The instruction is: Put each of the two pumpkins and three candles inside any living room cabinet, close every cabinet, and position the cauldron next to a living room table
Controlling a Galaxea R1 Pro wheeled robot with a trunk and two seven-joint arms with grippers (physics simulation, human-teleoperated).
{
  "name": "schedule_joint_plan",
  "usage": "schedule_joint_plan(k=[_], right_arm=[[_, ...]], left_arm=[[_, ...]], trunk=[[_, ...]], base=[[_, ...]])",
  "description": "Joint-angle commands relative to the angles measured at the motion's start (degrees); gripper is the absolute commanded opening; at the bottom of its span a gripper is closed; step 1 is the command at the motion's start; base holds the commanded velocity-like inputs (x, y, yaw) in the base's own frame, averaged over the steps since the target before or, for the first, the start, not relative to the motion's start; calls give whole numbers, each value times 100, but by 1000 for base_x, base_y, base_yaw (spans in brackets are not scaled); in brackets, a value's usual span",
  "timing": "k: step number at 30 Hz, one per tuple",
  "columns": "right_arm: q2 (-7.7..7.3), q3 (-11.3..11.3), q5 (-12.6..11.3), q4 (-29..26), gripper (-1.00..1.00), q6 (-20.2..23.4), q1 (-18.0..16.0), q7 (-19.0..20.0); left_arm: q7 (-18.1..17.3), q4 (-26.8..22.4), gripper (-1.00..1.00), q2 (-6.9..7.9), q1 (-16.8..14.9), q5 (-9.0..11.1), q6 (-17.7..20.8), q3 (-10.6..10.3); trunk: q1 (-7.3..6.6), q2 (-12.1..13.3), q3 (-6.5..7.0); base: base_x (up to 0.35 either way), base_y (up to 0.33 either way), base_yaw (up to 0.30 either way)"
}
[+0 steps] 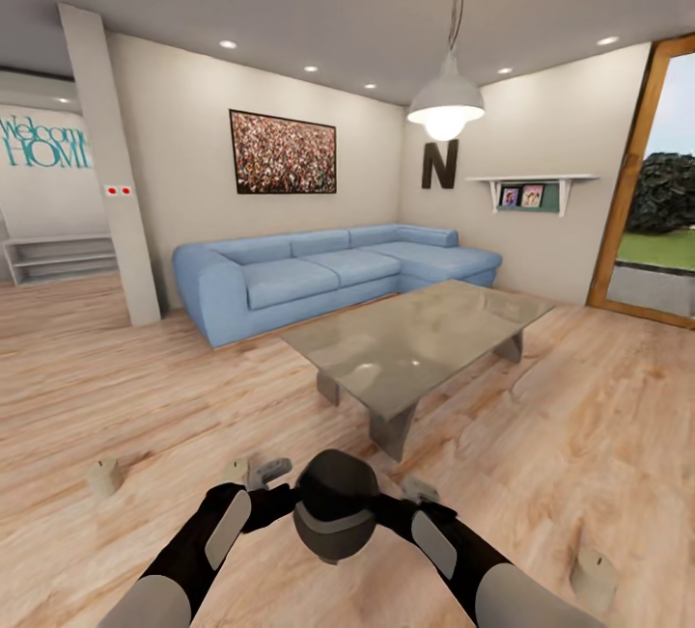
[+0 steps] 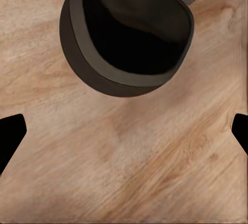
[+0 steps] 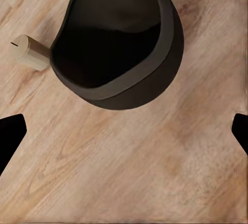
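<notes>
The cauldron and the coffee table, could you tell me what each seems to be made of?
The cauldron looks like dark metal, perhaps cast iron: black, with a soft sheen on its rim. The coffee table looks like polished stone or glass on grey legs: its grey top mirrors the room.

Light wood floor (image 1: 598, 416) carries pretty much everything here except the black cauldron (image 1: 335, 505), held up at my grippers: three stubby candles (image 1: 104, 477) (image 1: 236, 471) (image 1: 592, 580) scattered around it, the grey coffee table (image 1: 425, 334) further back, blue corner sofa (image 1: 319, 276) behind that.
</notes>
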Motion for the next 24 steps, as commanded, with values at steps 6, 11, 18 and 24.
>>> schedule_joint_plan(k=[6,11,18,24], right_arm=[[-6,48,-56,-10,100,12,-6,-49],[-28,-278,-150,-10,100,12,-5,25],[-129,-387,-189,-10,100,20,-5,270],[-235,-399,-196,-10,100,21,-4,348]], left_arm=[[56,-14,100,-1,0,60,23,-18],[56,-14,100,-7,0,60,24,-18],[56,-14,100,-11,0,60,25,-27],[56,-14,100,-23,0,60,25,-27]], trunk=[[-137,239,141],[-247,440,263],[-400,720,433],[-532,961,580]], base=[[-313,160,-226],[-313,160,-226],[-313,160,-226],[-313,160,-226]])
